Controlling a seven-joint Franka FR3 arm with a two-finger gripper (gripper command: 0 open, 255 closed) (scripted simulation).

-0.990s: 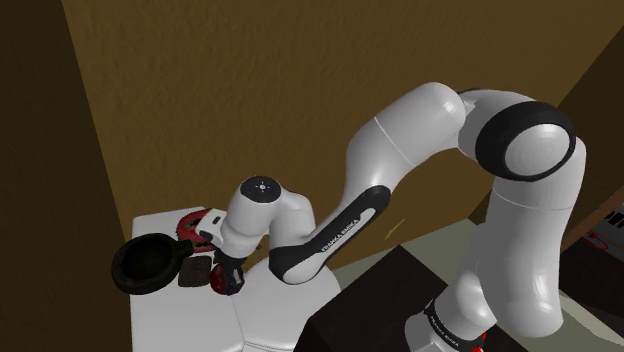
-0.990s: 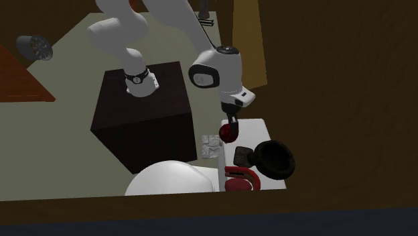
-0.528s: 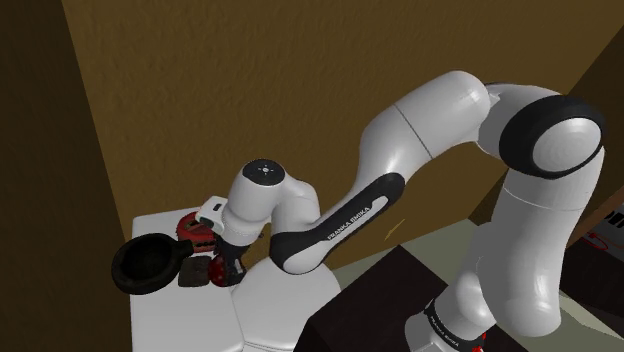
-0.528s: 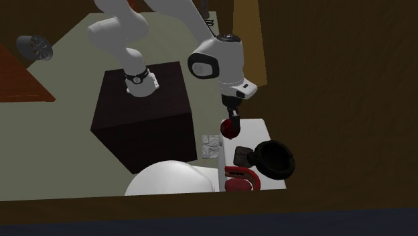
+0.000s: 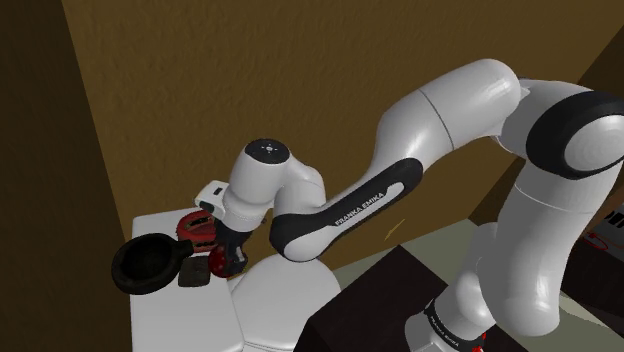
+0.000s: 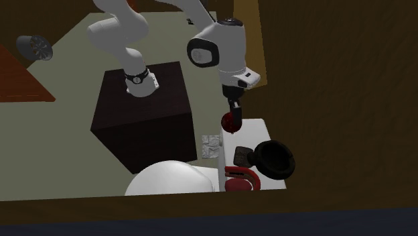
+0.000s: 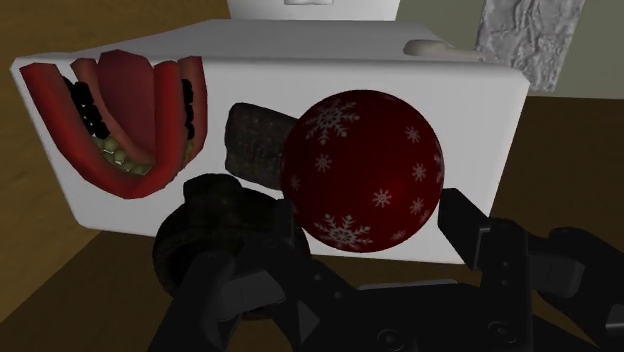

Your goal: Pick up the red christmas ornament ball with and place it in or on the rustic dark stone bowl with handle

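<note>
My gripper [image 5: 228, 262] is shut on the red ornament ball [image 5: 220, 263], a dark red sphere with white snowflakes [image 7: 362, 170]. In the second exterior view the ball [image 6: 232, 122] hangs under the gripper [image 6: 233, 118], above the far end of the white top [image 6: 258, 129]. The dark bowl with a stubby handle [image 5: 148, 264] rests on that top, toward the shoulder view's left of the ball. It also appears as a black round bowl [image 6: 276, 159] in the second exterior view. From the wrist, the bowl [image 7: 222, 232] lies below the ball, its rough handle [image 7: 254, 141] behind.
A red curved piece with black beads [image 5: 194, 229] [image 7: 122, 112] lies on the white top beside the bowl. A brown wall [image 5: 250, 80] rises close behind. A white rounded body [image 6: 173, 180] and a grey textured patch [image 6: 212, 145] sit below the top. The dark stand [image 6: 141, 121] is nearby.
The hand has risen with the ball clasped in it, lifting the ball higher above the white top. The bowl and the red beaded piece have not moved.
</note>
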